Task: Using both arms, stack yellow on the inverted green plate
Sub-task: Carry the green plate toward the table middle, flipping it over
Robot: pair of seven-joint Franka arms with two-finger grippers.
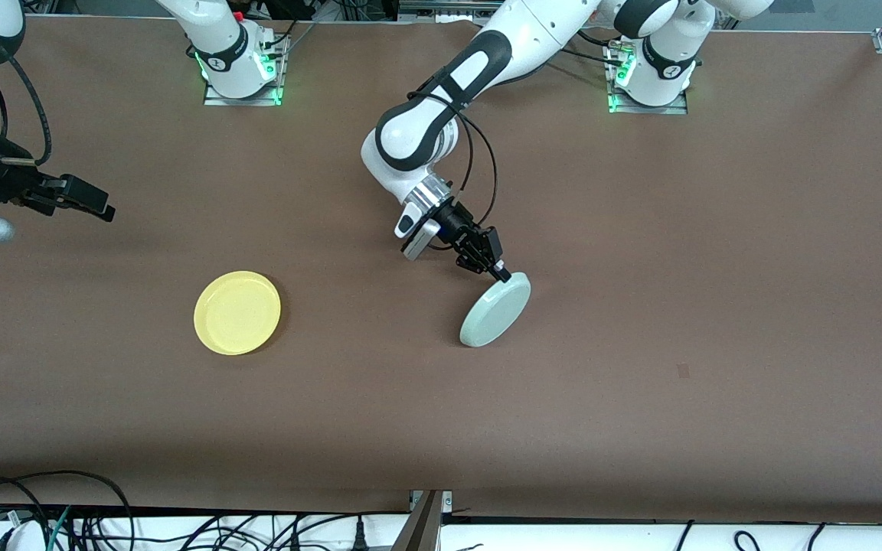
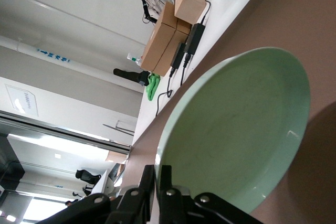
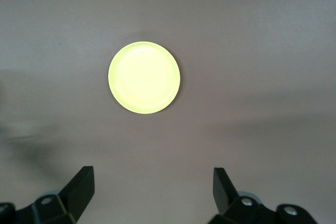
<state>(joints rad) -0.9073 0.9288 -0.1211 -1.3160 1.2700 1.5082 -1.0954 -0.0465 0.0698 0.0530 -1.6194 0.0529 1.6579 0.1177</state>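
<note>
The pale green plate is held tilted in the air near the table's middle, its underside facing the front camera. My left gripper is shut on its upper rim. In the left wrist view the plate's hollow face fills much of the frame's right half and my left gripper pinches its rim. The yellow plate lies flat, rim up, toward the right arm's end. My right gripper is open and empty, high up near the table's end. Its wrist view shows the yellow plate below my right gripper.
The brown table carries nothing else but a small dark mark. Cables hang along the table's edge nearest the front camera. The arms' bases stand along the other long edge.
</note>
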